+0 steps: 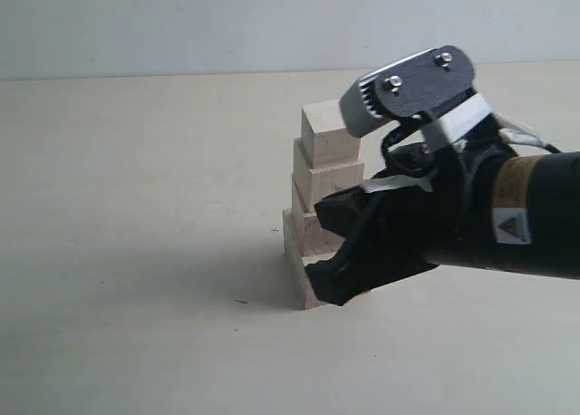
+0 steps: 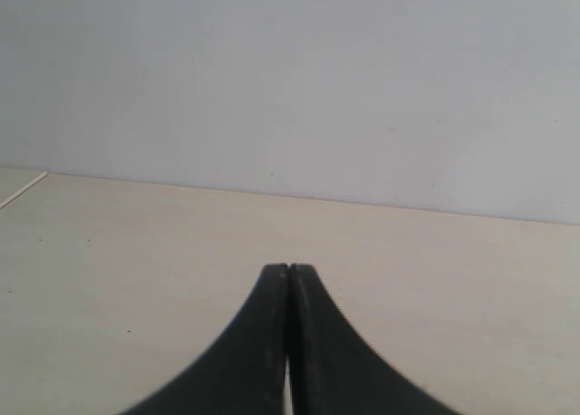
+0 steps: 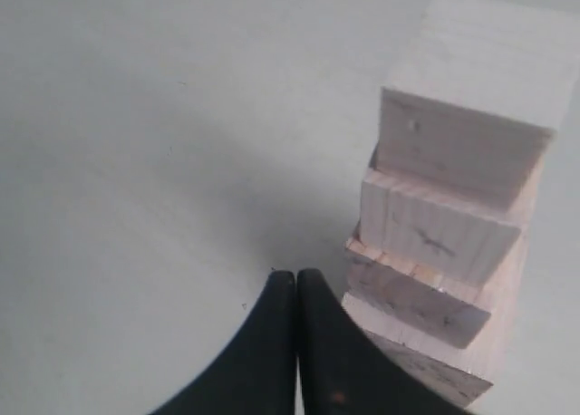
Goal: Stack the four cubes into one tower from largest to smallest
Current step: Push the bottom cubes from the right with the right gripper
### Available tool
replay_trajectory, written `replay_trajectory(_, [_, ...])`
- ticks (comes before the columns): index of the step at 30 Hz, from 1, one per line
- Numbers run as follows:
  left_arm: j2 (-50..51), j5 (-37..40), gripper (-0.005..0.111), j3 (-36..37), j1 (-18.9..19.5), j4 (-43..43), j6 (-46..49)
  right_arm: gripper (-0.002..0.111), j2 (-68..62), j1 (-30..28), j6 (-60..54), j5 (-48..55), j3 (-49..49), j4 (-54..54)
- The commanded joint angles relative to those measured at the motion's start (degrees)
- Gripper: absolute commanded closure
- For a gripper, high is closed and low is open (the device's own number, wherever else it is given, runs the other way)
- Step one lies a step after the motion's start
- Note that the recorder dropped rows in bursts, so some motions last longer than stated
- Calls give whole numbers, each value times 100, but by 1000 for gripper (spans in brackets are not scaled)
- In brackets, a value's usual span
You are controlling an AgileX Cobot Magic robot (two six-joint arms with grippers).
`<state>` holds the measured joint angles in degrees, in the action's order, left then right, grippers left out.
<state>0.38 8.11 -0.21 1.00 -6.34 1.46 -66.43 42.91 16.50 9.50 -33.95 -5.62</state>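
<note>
While the closed left claw (image 2: 288, 272) faces across the table (image 2: 136, 252), the closed right claw (image 3: 295, 279) sits beside the tower (image 3: 453, 216).

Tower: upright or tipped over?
Upright. The tower stands in four stepped tiers, smallest cube on top, in both exterior and right wrist views.

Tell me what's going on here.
Four wooden cubes stand stacked as one stepped tower on the table, largest at the bottom, smallest on top. The right gripper is shut and empty, raised beside the tower. The left gripper is also shut, holding nothing, away from the tower.
</note>
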Motion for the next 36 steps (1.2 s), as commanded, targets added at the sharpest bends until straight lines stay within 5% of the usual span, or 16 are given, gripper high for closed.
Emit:
replay_trajectory(1, [-38,-4,107,21,-38,-32,2,108,1009,-64,207,118,331,-41])
replay_trajectory(10, [-38,-4,107,21,-38,-32,-10,108,2484,-980,459,1322,513,-252])
replay_trajectory(17, [-38,-4,107,21,-38,-32,2,108,2219,-651,-562,1597,513,735])
replay_trajectory(28, [-38,-4,107,21,-38,-32,-9,108,-19,301,-675,-468,503,562])
replay_trajectory(36, [-38,-4,107,21,-38,-32,-9,108,-1392,342,-743,-1660,503,562])
